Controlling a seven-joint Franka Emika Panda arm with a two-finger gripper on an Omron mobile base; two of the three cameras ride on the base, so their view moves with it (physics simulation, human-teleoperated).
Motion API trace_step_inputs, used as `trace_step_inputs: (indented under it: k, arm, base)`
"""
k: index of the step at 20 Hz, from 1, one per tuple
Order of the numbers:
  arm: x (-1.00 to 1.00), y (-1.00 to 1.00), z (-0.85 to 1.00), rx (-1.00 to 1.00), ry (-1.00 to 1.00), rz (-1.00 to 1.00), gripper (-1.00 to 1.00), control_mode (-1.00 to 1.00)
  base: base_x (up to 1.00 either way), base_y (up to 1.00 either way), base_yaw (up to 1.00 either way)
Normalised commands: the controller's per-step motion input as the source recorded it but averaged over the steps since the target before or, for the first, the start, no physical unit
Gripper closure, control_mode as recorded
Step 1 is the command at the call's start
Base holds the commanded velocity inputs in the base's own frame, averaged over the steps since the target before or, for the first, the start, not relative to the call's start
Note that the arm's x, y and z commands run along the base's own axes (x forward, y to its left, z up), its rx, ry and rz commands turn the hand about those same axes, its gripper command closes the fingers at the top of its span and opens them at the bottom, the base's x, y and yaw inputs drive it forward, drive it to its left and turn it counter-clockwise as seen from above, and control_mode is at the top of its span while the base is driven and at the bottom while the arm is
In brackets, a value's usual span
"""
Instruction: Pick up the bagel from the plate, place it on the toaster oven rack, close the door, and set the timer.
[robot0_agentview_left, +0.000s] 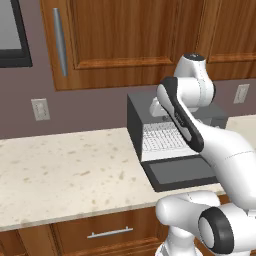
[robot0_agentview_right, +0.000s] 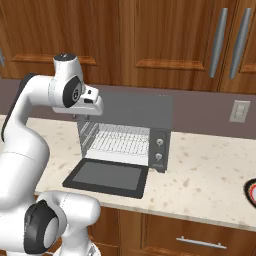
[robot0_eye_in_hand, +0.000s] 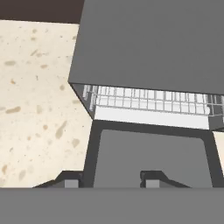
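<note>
We hover our gripper (robot0_eye_in_hand: 107, 177), fingers spread and holding nothing, above the toaster oven (robot0_agentview_right: 131, 131), whose door (robot0_agentview_right: 106, 176) lies flat open below it. The bare rack (robot0_agentview_right: 121, 140) waits just beyond the fingertips. The plate (robot0_agentview_right: 250, 192) sits well off to our right, so we should swing there first.

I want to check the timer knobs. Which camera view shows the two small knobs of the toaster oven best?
The right base view: both knobs sit unblocked on the toaster oven side panel, beside the rack. In the left base view the arm covers that side. The hand view looks down on the oven top, rack and open door, away from the panel.
</note>
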Motion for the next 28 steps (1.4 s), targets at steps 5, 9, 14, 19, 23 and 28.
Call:
trace_step_inputs:
  k: [5,9,14,19,23,28]
  arm:
    - [0.00,0.00,0.00,0.00,0.00,0.00,-1.00,1.00]
    - [0.00,0.00,0.00,0.00,0.00,0.00,-1.00,1.00]
    - [0.00,0.00,0.00,0.00,0.00,0.00,-1.00,1.00]
    - [0.00,0.00,0.00,0.00,0.00,0.00,-1.00,1.00]
    - [0.00,0.00,0.00,0.00,0.00,0.00,-1.00,1.00]
    - [0.00,0.00,0.00,0.00,0.00,0.00,-1.00,1.00]
  base:
    - [0.00,-0.03,0.00]
    - [0.00,-0.48,0.00]
    - [0.00,-0.81,0.00]
    - [0.01,-0.78,0.00]
    - [0.11,-0.65,0.00]
    - [0.15,-0.53,0.00]
